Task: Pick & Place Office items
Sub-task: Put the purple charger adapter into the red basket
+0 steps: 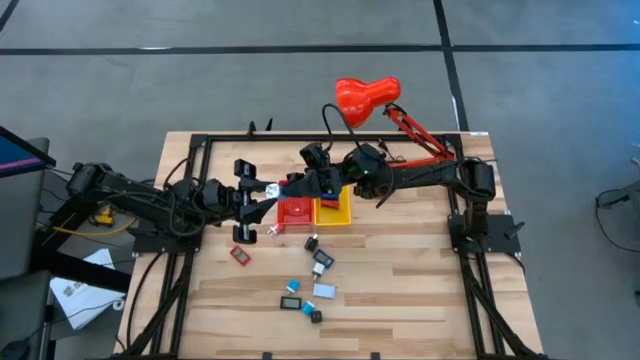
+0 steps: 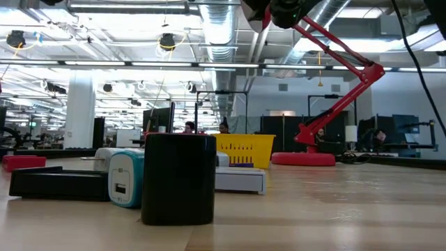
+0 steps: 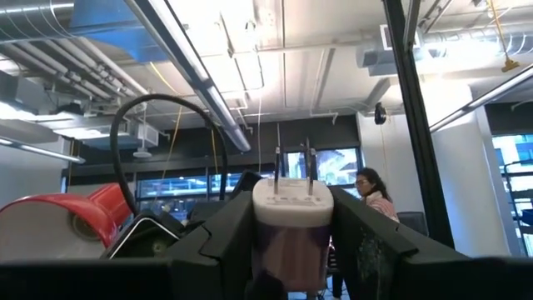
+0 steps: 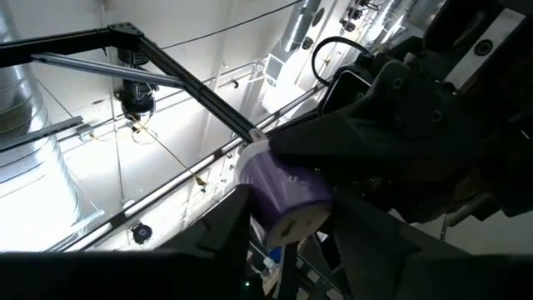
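Black block (image 2: 178, 178) looms nearest. Left tool (image 1: 268, 192) and right tool (image 1: 296, 186) both pinch one white charger (image 3: 291, 218), mid-handover above red bin (image 1: 294, 211); about ten office items (image 1: 318, 262) remain on worktop (image 1: 400, 280).

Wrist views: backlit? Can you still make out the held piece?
Left wrist view: bright ceiling behind, fingers silhouetted, white plug adapter still readable. Right wrist view: heavy glare, the adapter a soft purplish blur against the other arm's dark mass.
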